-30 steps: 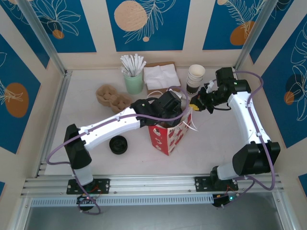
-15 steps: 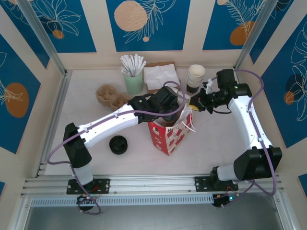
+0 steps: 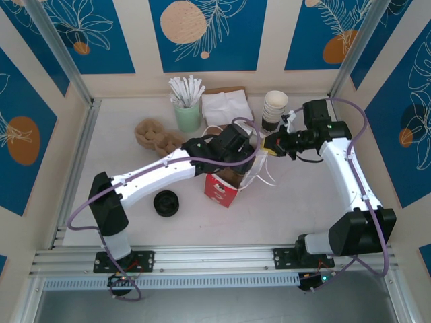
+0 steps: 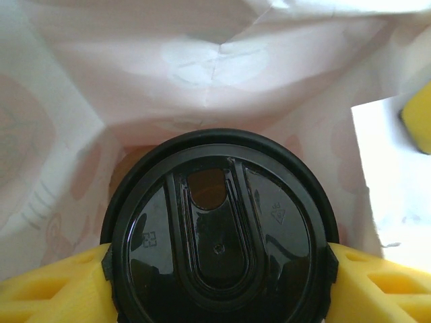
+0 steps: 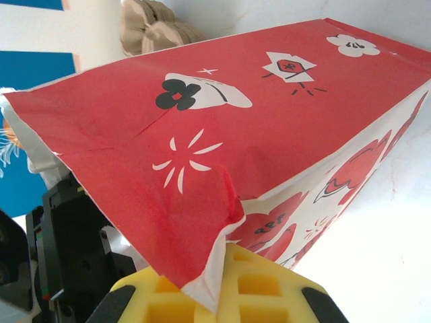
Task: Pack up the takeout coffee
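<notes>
Loose black lid [image 3: 166, 203] lies toward the near-left of the tabletop [image 3: 303, 202], beside the left forearm. Low risk unless the arm sweeps back low.

Left gripper [image 4: 215, 282] is clamped on the takeout coffee [image 4: 217, 222], one yellow finger [image 4: 54, 289] on each side just under the black lid. The cup is inside the mouth of the paper bag [image 3: 222, 188], with white lining all round it. I can't tell whether the cup base has reached the bag floor.

Risks as I see them:
- The bag is tilted, mid-tabletop. If I let go now, the cup could drop, tip and leak through the sip hole.
- On withdrawal, opened fingers may snag the lining and drag the bag over.

Right gripper [image 5: 222, 286] is pinched shut on the bag rim. The paper is creased right at the pinch. More pull and it could tear or slip out, and the mouth would then fold onto the left wrist.

The stack of white cups [image 3: 274, 108] sits near the far edge, just behind the right gripper. Backing out carelessly could knock it over.
</notes>
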Robot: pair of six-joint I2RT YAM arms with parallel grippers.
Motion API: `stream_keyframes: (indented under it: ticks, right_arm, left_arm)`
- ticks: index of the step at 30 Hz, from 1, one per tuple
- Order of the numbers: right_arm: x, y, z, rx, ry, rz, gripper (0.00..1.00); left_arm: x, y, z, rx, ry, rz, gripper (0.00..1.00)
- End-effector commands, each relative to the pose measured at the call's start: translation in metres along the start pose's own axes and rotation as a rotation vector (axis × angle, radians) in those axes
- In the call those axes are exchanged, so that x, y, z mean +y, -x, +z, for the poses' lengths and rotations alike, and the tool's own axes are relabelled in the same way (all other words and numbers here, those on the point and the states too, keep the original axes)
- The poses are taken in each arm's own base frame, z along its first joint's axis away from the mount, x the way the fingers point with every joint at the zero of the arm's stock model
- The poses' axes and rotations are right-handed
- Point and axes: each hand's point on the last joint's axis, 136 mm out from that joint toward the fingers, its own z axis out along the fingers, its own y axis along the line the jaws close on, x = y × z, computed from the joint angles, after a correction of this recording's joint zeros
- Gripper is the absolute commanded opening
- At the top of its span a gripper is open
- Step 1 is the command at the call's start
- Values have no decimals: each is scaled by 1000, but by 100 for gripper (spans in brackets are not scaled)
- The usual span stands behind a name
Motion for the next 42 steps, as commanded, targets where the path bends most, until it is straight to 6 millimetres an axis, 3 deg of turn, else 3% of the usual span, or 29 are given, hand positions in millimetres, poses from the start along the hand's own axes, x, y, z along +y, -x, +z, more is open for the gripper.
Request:
stream_keyframes:
  ticks: [1,11,14,19,26,30,33,42]
  right_arm:
    - [-9,-17,1,53,-35,6,0]
    - [-22,-32,0,99,-92,44,0]
    - [-19,-31,-3,101,-97,48,10]
    - [1,-13,-20,43,-113,-44,31]
    - [28,7,-46,-47,-157,-247,38]
    - [29,15,-43,-63,-192,-336,40]
    - [29,21,-29,-59,-214,-429,41]
    - [21,56,-3,-40,-304,-552,47]
  left_arm:
    - [1,2,-3,-20,-7,-8,70]
    - [-4,-6,5,-1,-7,17,70]
    - [-6,-8,4,8,-17,20,70]
    - [-11,-11,1,19,-56,27,70]
    - [-14,-10,-4,11,-77,34,70]
    - [-15,-8,-8,3,-87,39,70]
    - [-15,-6,-12,-4,-98,37,70]
    - [-14,-10,-25,-7,-118,39,71]
